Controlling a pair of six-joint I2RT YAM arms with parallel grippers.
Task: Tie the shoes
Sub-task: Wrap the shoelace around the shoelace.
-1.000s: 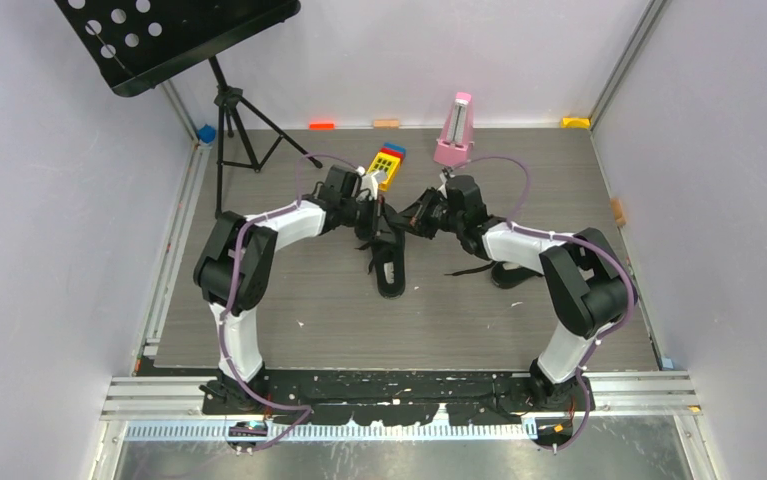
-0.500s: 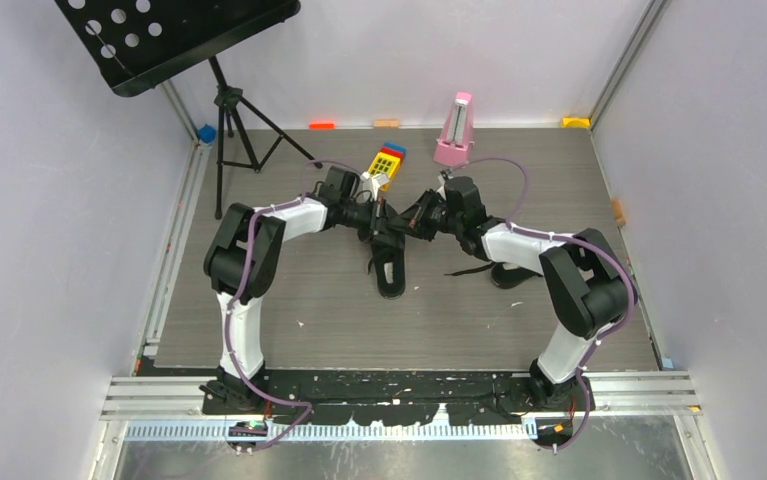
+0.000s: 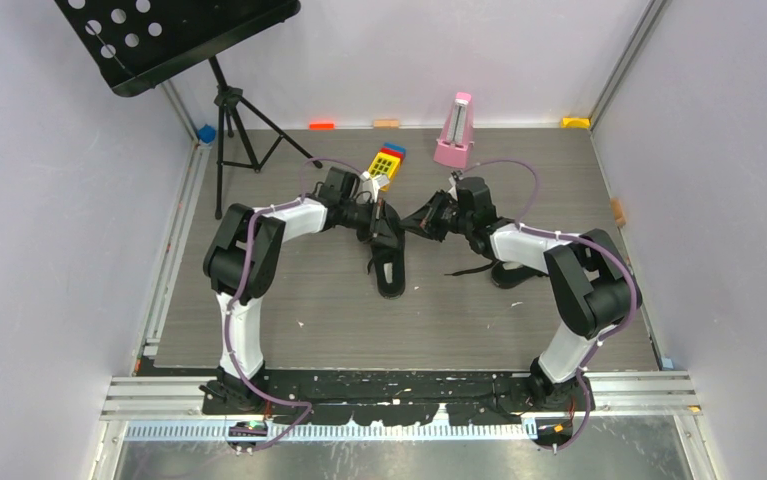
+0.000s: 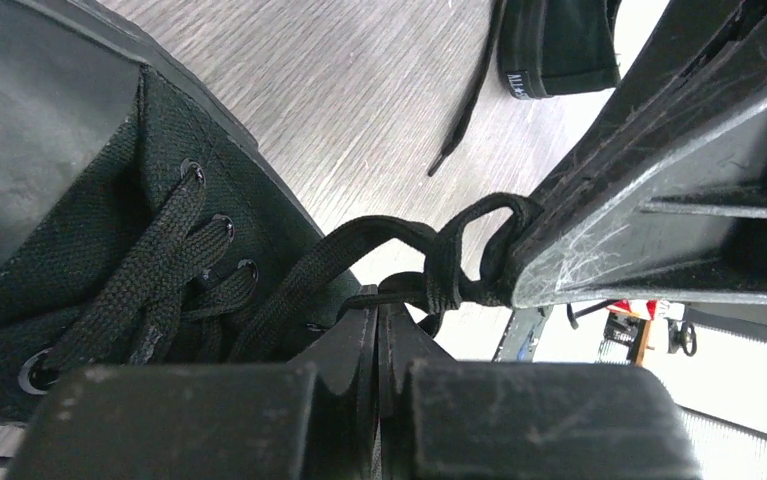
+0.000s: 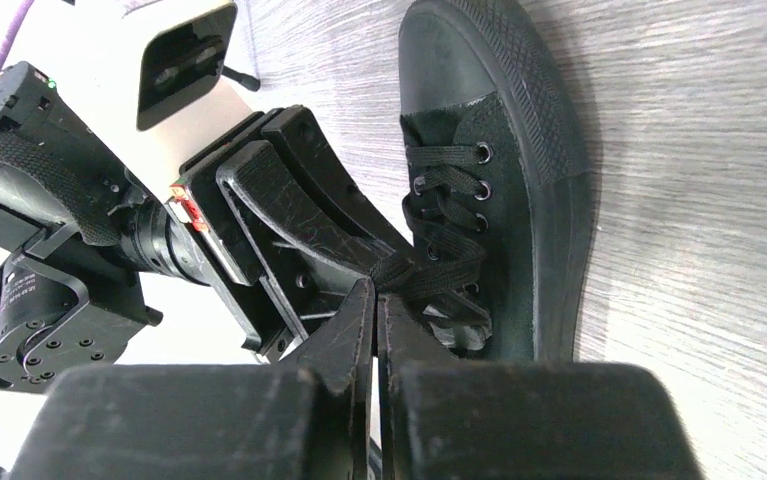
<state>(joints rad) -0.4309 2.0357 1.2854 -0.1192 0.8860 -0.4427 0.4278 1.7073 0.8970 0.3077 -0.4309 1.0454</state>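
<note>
One black shoe (image 3: 391, 268) lies mid-table with its toe toward the back wall; it also shows in the left wrist view (image 4: 69, 190) and the right wrist view (image 5: 504, 170). Both grippers are close together over its laces. My left gripper (image 3: 387, 226) (image 4: 379, 312) is shut on a thin strand of black lace (image 4: 399, 295) beside a small knot-like loop (image 4: 459, 250). My right gripper (image 3: 412, 222) (image 5: 376, 292) is shut on the lace (image 5: 399, 268) at the shoe's tongue, its fingers a short gap from the left gripper's. The other shoe (image 3: 512, 272) (image 4: 559, 45) lies partly hidden under my right arm, a loose lace (image 3: 469, 269) trailing left.
A yellow toy with coloured buttons (image 3: 387, 163) and a pink metronome (image 3: 454, 132) stand just behind the grippers. A black music stand (image 3: 174, 35) on a tripod (image 3: 234, 125) is at the back left. Small coloured blocks line the back wall.
The left gripper has stayed over the shoe. The right gripper has shifted slightly right and back, drawing the lace between the two grippers tighter. The shoe has not moved.
</note>
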